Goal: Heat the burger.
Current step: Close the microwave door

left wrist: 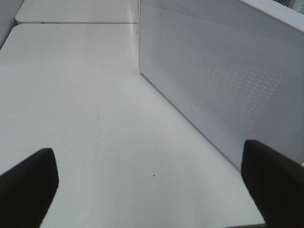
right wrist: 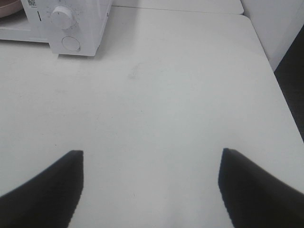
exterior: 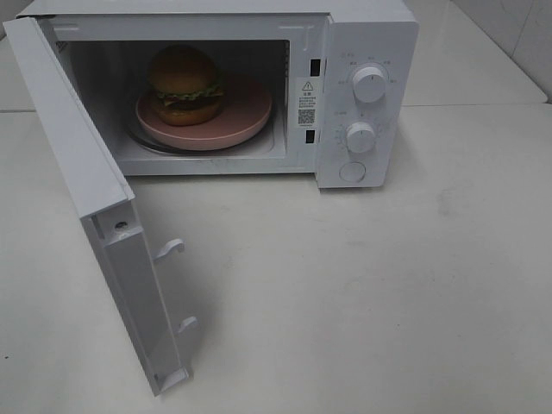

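Sitting upright, burger on plate inside microwave.

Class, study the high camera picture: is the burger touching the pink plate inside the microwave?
Touching. The exterior high view shows the burger resting with its bottom bun on the pink plate, no gap beneath, inside the open microwave.

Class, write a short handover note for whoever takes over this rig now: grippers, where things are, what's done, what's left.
Left gripper: open, empty, beside the door.
Right gripper: open, empty, over the table.
Burger sits on the plate inside the microwave; door open.
Done: burger loaded.
To do: shut the door, then probably set the knobs.
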Action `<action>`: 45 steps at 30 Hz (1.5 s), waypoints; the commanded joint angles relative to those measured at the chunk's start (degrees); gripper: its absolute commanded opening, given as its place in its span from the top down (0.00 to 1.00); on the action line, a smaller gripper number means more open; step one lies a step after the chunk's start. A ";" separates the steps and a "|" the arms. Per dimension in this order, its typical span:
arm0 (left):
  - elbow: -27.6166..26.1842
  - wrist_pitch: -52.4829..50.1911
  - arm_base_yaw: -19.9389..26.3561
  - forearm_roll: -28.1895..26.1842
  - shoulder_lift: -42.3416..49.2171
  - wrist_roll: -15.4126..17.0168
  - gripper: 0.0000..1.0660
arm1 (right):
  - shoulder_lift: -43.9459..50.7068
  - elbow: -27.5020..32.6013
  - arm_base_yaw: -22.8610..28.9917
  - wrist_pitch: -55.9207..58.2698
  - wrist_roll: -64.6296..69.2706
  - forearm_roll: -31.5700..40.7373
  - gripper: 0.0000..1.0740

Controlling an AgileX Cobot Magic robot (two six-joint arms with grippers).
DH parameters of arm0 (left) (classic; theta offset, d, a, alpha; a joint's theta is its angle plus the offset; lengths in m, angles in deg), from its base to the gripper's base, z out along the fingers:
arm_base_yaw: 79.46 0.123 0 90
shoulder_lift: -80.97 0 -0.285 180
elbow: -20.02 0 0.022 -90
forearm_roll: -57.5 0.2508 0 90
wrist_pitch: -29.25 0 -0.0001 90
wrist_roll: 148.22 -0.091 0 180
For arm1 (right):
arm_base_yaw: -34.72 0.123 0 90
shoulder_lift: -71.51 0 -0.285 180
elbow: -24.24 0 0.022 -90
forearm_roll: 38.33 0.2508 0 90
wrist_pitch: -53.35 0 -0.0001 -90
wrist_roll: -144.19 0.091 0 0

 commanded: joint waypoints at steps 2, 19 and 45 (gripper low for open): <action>0.17 -0.23 -0.23 -0.23 1.15 0.29 0.05 | 1.49 0.23 -0.46 -0.40 0.40 -0.11 0.29; -2.12 -2.35 -0.23 -0.74 -1.49 0.29 0.05 | 1.49 0.23 -0.46 -0.40 0.40 -0.11 0.29; 1.89 -31.00 -0.23 2.23 -27.16 0.29 1.00 | 1.49 0.23 -0.46 -0.40 0.40 -0.11 0.29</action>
